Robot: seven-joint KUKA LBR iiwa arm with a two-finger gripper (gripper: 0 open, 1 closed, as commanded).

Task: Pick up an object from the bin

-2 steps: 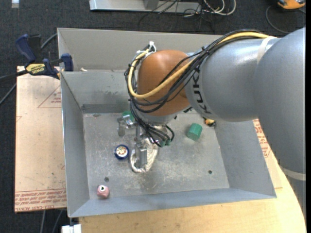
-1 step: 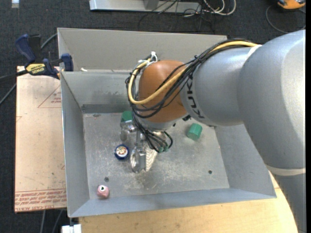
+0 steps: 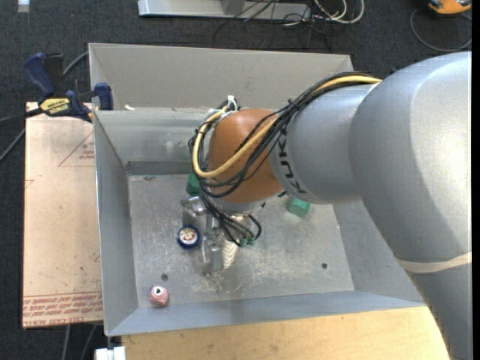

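Note:
My gripper [image 3: 213,259] hangs low over the bin floor, left of the middle and toward the front, under the arm's orange cover. A small round blue thing with a pale centre [image 3: 187,236] lies just to its left, close beside it. A pale, whitish thing [image 3: 228,252] sits right against the gripper's right side; I cannot tell whether it is held. Further to the front left, near the bin's corner, lies a small pink cylinder [image 3: 158,295].
A green block [image 3: 298,207] lies right of the middle, at the edge of the arm. Another green piece [image 3: 193,183] peeks out behind the cover at the back left. The arm and its cables hide the bin's centre and right.

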